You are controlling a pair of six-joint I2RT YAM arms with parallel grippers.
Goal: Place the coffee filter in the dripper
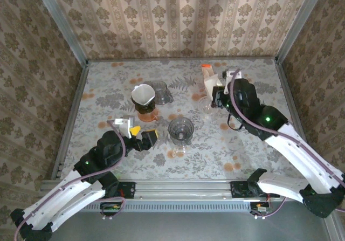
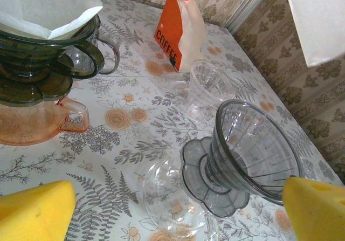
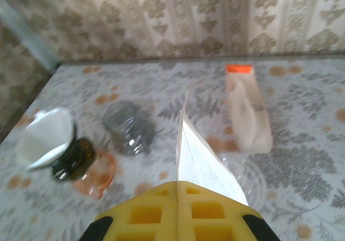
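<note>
- Coffee filter (image 3: 200, 163): a white folded paper, clamped edge-on between the yellow pads (image 3: 145, 217) of the right gripper (image 3: 178, 198). It stands up from the pads to a point.
- The right gripper's jaws are narrow, pressed onto the paper with no gap either side of it. From above, the right gripper is over the far right part of the table (image 1: 248, 155).
- Just ahead of the right gripper and a little right lies the filter bag (image 3: 247, 109) with its orange top. A clear glass (image 3: 253, 179) sits below the held filter.
- Ahead-left of the right gripper are a grey glass (image 3: 128, 128) and a dark dripper (image 3: 73, 163) on an orange server (image 3: 99, 176). The dark dripper already has a white filter (image 3: 48, 141) in it.
- The left gripper (image 1: 143, 136) is spread wide and holds nothing. Its yellow pads (image 2: 35, 211) show at the two lower corners of its wrist view and touch nothing.
- The empty dripper (image 2: 253, 149) stands on a clear server (image 2: 167, 203) just ahead of the left gripper, nearer its right pad.
- From the left wrist camera, the held filter shows high above and to the right of the empty dripper, well apart from it.
</note>
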